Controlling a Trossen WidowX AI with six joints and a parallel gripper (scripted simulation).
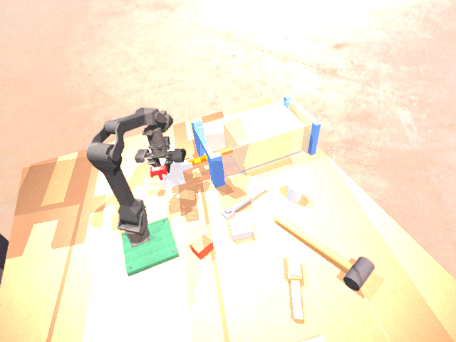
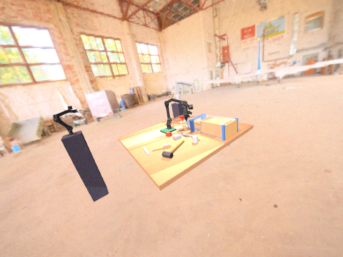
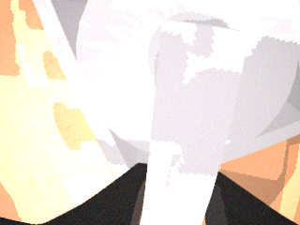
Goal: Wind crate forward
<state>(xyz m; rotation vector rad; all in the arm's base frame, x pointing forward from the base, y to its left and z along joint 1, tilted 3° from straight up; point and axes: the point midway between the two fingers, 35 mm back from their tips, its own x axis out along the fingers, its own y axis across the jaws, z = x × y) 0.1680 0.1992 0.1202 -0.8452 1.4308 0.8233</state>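
Observation:
My gripper (image 1: 163, 167) (image 2: 186, 119) (image 3: 175, 175) is shut on the winch handle, whose pale bar (image 3: 192, 117) runs from between the fingers to the middle of the winch top in the wrist view. A red part (image 1: 158, 172) shows beside the fingers. The pale grey winch (image 1: 176, 178) (image 3: 269, 84) stands under the gripper. A yellow strap (image 1: 221, 152) runs from it to the tan crate (image 1: 276, 147) (image 2: 211, 127), which sits flat inside the clear panels. A gap separates the crate's front from the blue frame (image 1: 217, 172) (image 2: 192, 125). The square key is hidden.
A silver wrench-like tool (image 1: 241, 204), white block (image 1: 241, 231), red block (image 1: 201, 247), white cylinder (image 1: 293, 194), mallet (image 1: 359, 273) (image 2: 167, 154) and pale brush-like tool (image 1: 296, 294) are on the bench. A green base plate (image 1: 158, 254) lies under the arm.

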